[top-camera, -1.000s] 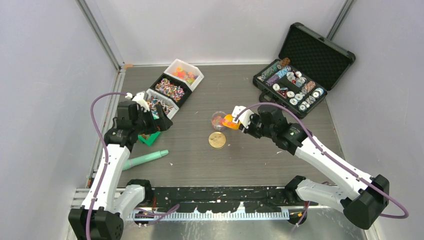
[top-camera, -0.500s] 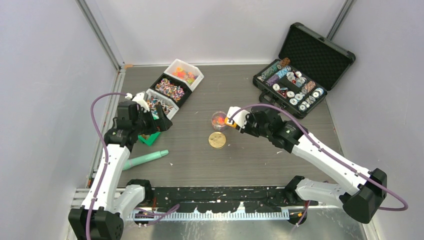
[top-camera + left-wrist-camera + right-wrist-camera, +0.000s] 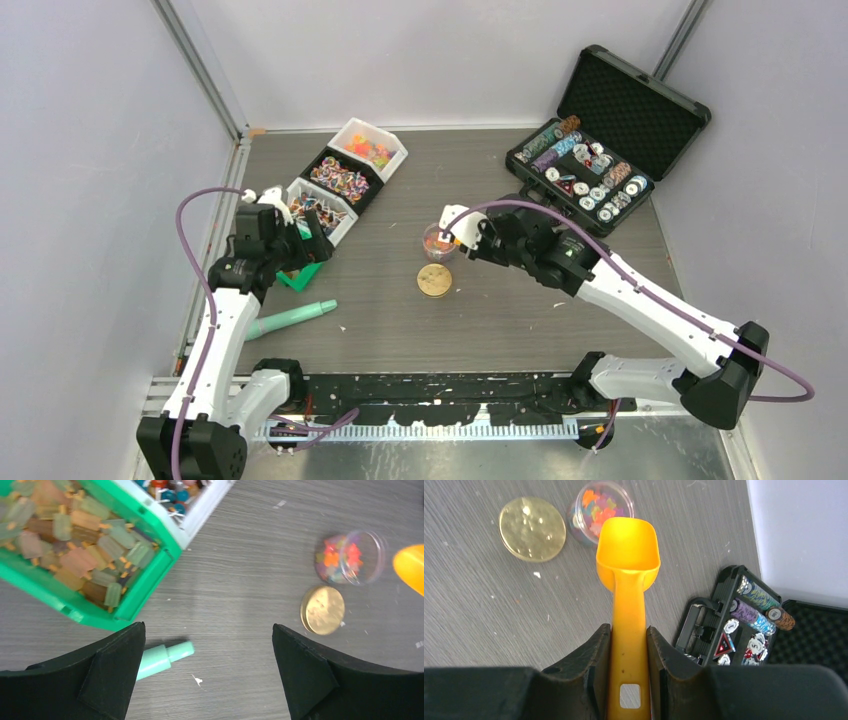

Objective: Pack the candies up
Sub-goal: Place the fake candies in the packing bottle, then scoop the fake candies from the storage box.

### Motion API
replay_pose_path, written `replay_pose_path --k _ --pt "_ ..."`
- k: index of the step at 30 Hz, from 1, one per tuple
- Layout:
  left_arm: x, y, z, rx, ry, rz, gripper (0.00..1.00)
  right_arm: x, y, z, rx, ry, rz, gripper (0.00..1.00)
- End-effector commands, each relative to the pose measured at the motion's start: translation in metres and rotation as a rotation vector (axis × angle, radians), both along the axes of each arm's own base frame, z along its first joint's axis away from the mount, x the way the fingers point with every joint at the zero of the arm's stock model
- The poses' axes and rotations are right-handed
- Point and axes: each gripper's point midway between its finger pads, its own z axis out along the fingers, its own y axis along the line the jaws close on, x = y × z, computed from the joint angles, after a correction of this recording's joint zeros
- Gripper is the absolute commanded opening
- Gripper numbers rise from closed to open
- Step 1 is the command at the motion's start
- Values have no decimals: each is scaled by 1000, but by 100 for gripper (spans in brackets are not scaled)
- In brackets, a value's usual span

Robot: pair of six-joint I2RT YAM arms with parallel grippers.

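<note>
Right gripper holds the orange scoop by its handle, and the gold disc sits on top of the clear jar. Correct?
No: the gold disc lies on the table beside the clear jar, per the right wrist view. The right gripper does hold the orange scoop by its handle.

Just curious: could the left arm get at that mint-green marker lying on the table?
Probably yes: the left gripper is open and empty, and the marker lies uncovered close beside that arm.
</note>
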Motion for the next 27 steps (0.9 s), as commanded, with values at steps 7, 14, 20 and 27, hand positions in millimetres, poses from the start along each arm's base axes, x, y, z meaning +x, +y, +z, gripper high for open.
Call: replay_pose_path --k 7,14,20,27 --pt "-3 85 -3 172 77 589 100 13 66 71 376 1 -69 0" --pt "-9 122 16 244 108 830 95 19 128 69 439 39 -43 0" --pt "-9 134 8 158 159 969 90 17 185 75 520 70 -14 0" --pt "-4 142 -3 59 161 1039 84 10 243 74 560 127 26 0"
